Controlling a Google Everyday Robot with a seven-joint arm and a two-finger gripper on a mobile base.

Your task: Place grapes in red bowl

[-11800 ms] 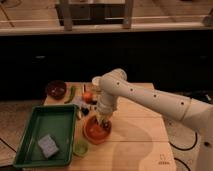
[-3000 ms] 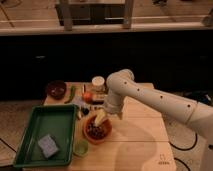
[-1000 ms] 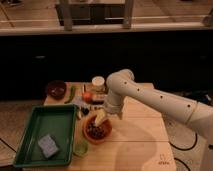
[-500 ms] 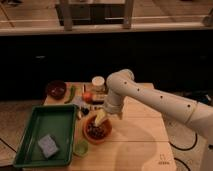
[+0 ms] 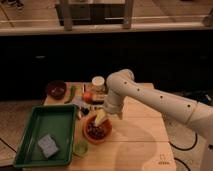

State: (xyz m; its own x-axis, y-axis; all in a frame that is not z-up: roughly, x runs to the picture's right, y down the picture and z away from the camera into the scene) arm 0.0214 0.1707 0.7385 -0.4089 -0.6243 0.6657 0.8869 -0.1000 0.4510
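The red bowl [image 5: 96, 135] sits on the wooden table [image 5: 140, 140], just right of the green tray. The grapes [image 5: 97, 130], a dark purple bunch, lie inside the bowl. My gripper [image 5: 101, 117] hangs at the end of the white arm [image 5: 150, 97], just above the bowl's far right rim and over the grapes. It does not appear to hold the grapes.
A green tray [image 5: 30, 140] with a grey sponge [image 5: 48, 145] stands at the left. A small green cup [image 5: 81, 148] sits by the tray's right edge. A dark maroon bowl [image 5: 56, 89], an orange fruit [image 5: 88, 96] and a white jar [image 5: 98, 82] stand at the back.
Since the earliest frame my gripper has opened, and the grapes now lie in the bowl. Over the last second nothing has visibly moved.
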